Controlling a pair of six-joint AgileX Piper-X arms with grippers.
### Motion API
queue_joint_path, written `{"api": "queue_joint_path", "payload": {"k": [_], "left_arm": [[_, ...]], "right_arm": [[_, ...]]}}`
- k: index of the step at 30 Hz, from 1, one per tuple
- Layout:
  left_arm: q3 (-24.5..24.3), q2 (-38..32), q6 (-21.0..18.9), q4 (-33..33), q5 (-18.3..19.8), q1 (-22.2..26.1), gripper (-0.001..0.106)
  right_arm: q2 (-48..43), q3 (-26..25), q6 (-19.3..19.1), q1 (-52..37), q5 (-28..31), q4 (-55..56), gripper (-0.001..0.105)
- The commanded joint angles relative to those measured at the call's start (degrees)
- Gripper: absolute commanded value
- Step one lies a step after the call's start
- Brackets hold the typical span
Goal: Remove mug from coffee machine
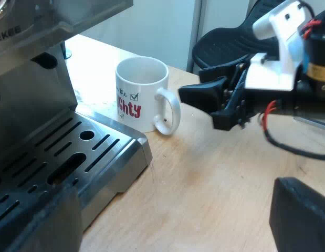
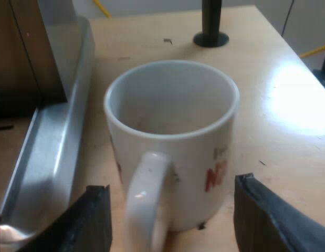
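Beside the machine (image 1: 31,105), empty mug (image 2: 173,105).

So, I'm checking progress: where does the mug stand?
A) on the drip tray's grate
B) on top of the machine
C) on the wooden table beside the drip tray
C: the mug stands on the wooden table, just off the edge of the drip tray.
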Motion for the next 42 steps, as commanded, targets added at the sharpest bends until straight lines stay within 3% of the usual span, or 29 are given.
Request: {"api": "queue_joint_path", "payload": {"k": [1,7,8,9,14,21,23,30,33,40,42], "left_arm": [[-0.06,-0.14,-0.41,-0.34,-0.48,-0.27,0.079],[-2.34,-0.14,-1.38,5.48,-1.57,-0.27,0.079],[-2.44,-0.14,-1.38,5.71,-1.57,-0.27,0.079],[-3.19,-0.14,-1.38,7.4,-2.74,-0.27,0.079],[-6.23,-0.14,-1.38,13.28,-2.98,-0.27,0.079],[-10.29,-0.14,-1.38,18.17,-2.98,-0.27,0.079],[-12.22,-0.14,-1.38,20.15,-2.98,-0.27,0.079],[-15.94,-0.14,-1.61,22.63,-3.28,0.83,0.079],[-17.06,-0.14,-3.62,22.66,-4.43,5.06,0.079],[-18.43,-0.14,-3.83,23.22,-4.34,19.97,0.079],[-18.4,-0.14,-3.83,23.22,-4.34,21.01,0.079]], "right_arm": [[-6.3,-0.01,-0.33,0.11,-0.91,7.06,0.054],[-16.86,-0.48,-0.33,0.11,-4.71,20.25,0.054],[-22.6,-1.45,-0.33,0.11,-5.45,28.93,0.054],[-23.79,-1.71,-0.33,0.11,-5.73,30.42,0.054],[-31.74,-7.04,-0.14,0.11,-15.24,50.35,0.054],[-34.64,-13.83,-0.04,0.11,-16.54,60.07,0.054],[-34.63,-17.96,1.77,0.11,-16.62,62.92,0.054],[-34.38,-24.44,2.47,0.11,-16.62,63.78,0.054],[-33.42,-26.41,2.47,-0.05,-15.91,63.78,0.054],[-26.44,-28.55,1.87,-0.05,-15.9,62.79,0.054],[-24.66,-28.66,1.71,-0.05,-15.9,61.65,0.054]]}}
